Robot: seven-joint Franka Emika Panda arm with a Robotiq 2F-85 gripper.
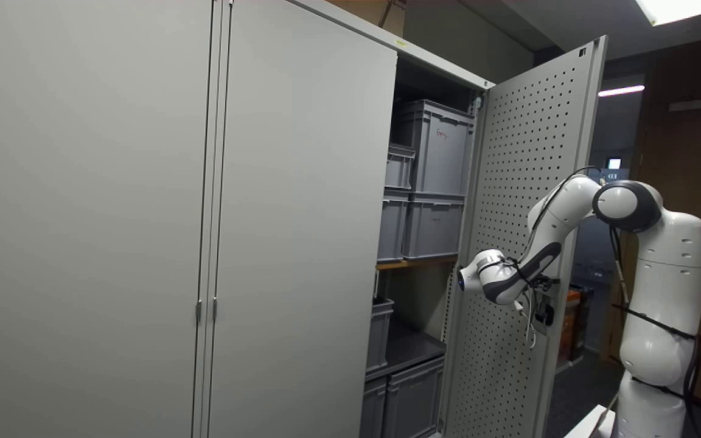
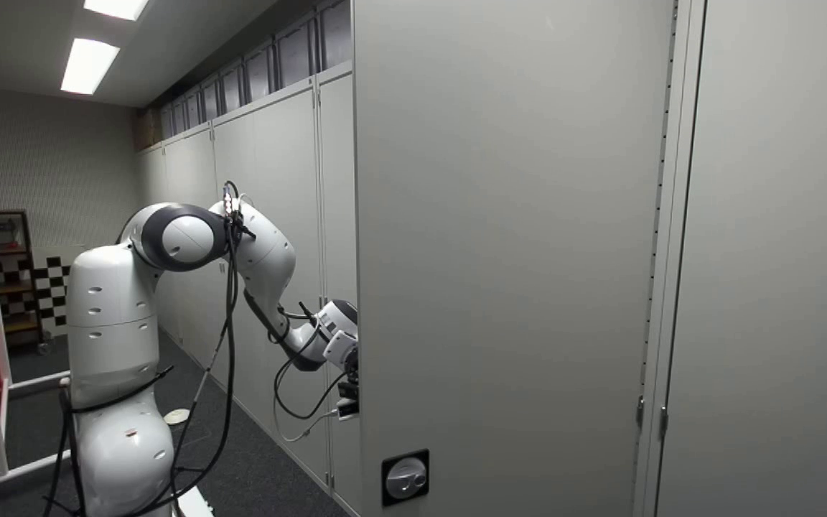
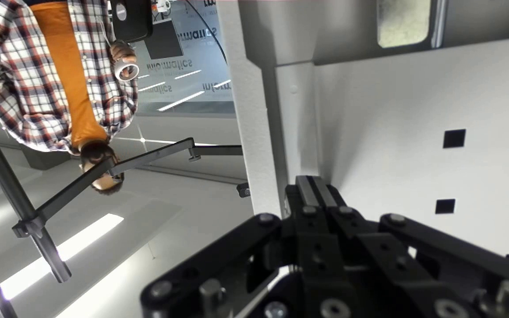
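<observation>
White arm [image 1: 672,267] bent, forearm [image 1: 556,222] slanting down, end effector [image 3: 312,179] with fingers [image 3: 306,191] together

A tall grey metal door [image 1: 502,201] stands upright and wide open, at right in an exterior view; inner face square-holed, outer bearing a round silver handle [image 2: 406,477].

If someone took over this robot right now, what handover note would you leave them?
Gripper: shut, nothing visible in it; its tip is close to the inner side of the open door, by the free edge. Whether they touch, I can't tell.
Things: grey boxes sit inside the cabinet.
Done: this door stands wide open; the neighbouring door is shut.
Left: the open door is not yet closed.
Careful: a person shows beyond the door's edge in the wrist view.
</observation>
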